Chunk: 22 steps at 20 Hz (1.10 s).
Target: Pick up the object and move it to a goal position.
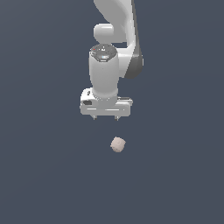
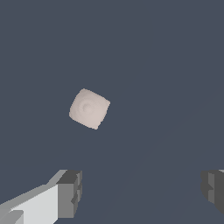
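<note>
Presently catalogued, two items against a uniform dark slate-blue surface (image 1: 39, 175).

Item one: pincer (image 1: 105, 117), white housing on a white Panda arm (image 1: 114, 26) with a dark band at one joint. It points straight down. In the exterior view only two short dark fingertips show beneath the wide white body, set well apart from one another. In the wrist view the fingers (image 2: 70, 192) appear as grey blocky pads at opposite edges of the picture, with a broad stretch of bare surface between them. State: jaws spread wide, nothing between them, nothing touched.

Item two: the object (image 1: 118, 144), a small pale pinkish-beige lump, matte, rounded with blunt facets, far smaller than the pincer body. The wrist view shows it (image 2: 89, 108) as a soft-cornered, roughly cubic form turned on the diagonal, with a faint circular dimple on its upper face. Position: below the pincer and clear of it, with a visible gap between lump and fingertips in the exterior view. It is not centred between the fingers; it lies closer to the line of one finger than the other, and ahead of the finger pair as the wrist camera sees it. Whether it rests on the surface cannot be told; no shadow or contact line shows.
</note>
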Each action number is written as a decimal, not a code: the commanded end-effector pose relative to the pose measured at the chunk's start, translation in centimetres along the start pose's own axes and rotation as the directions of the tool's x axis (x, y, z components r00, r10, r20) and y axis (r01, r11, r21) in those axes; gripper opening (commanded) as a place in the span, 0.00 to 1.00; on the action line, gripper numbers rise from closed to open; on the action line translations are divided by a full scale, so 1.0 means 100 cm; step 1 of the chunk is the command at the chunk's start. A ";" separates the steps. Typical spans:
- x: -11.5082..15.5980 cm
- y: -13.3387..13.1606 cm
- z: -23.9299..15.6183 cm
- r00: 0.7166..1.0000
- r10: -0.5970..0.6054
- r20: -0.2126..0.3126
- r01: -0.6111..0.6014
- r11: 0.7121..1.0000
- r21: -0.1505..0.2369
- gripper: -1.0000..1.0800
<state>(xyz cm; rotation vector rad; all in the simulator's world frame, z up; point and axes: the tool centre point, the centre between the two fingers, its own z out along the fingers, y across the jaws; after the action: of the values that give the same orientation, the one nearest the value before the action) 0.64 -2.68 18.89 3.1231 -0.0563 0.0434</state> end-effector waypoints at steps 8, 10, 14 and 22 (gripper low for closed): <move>-0.003 -0.021 0.004 0.998 -0.056 0.012 0.056 0.998 -0.014 0.96; -0.004 -0.026 0.005 0.997 -0.072 0.015 0.072 0.997 -0.018 0.96; -0.004 -0.026 0.005 0.997 -0.074 0.015 0.074 0.997 -0.018 0.96; 0.004 -0.030 0.014 1.000 -0.011 0.016 0.012 1.000 -0.012 0.96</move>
<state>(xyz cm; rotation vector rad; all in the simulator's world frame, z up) 0.98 0.16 17.70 3.1098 -0.0136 0.0191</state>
